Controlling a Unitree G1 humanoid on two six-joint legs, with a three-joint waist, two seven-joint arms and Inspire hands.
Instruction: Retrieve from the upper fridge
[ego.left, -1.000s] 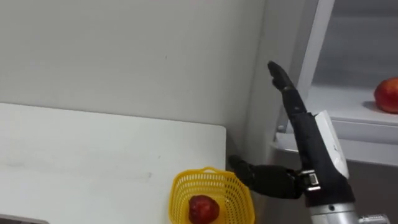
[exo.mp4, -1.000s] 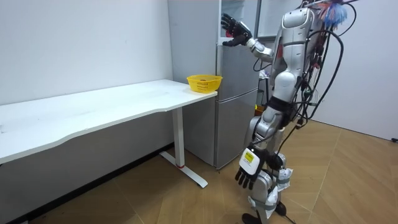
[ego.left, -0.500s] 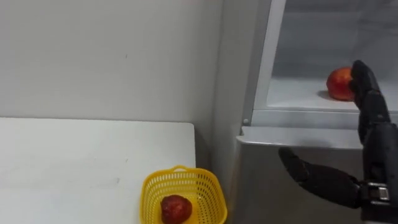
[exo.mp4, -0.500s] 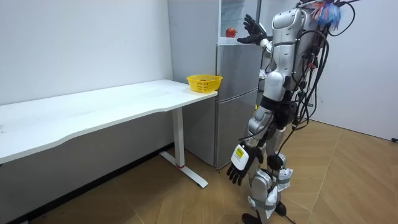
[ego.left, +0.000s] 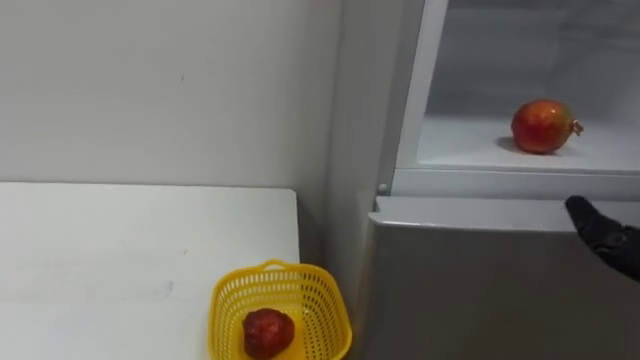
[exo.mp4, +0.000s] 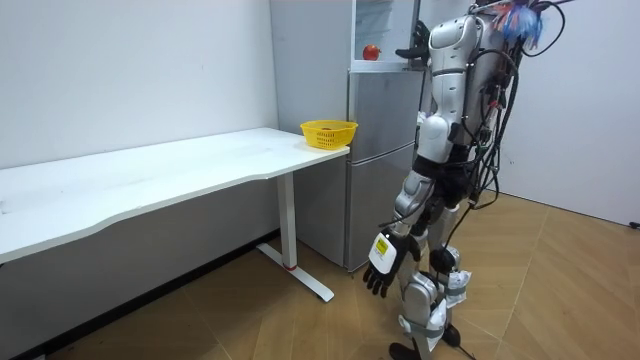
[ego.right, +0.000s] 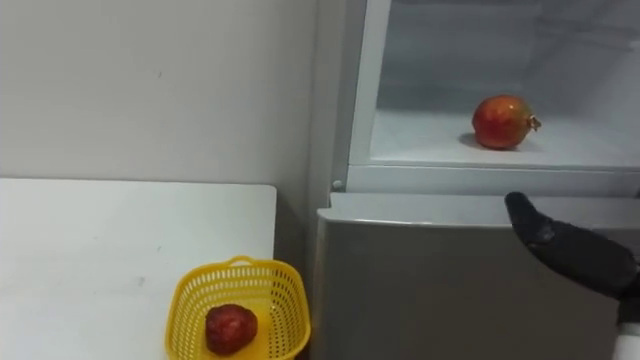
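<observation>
White upper fridge shelf (ego.left: 470, 150) holds 1 pomegranate (ego.left: 543, 126), the yellow basket (ego.left: 325, 300) on the table (ego.left: 100, 250) holds 1 red fruit (ego.left: 267, 332), the right hand (ego.right: 565, 255) hovers straight-fingered just below the shelf, and the left hand (exo.mp4: 384, 268) hangs relaxed.

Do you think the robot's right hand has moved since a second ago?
Yes. In the room view the right hand shifted toward the view's right, from the left edge of the grey fridge to right of the round red fruit.

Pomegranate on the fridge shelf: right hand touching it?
Apart. Right eye view shows the right hand below the shelf edge, with bare shelf between it and the pomegranate.
</observation>
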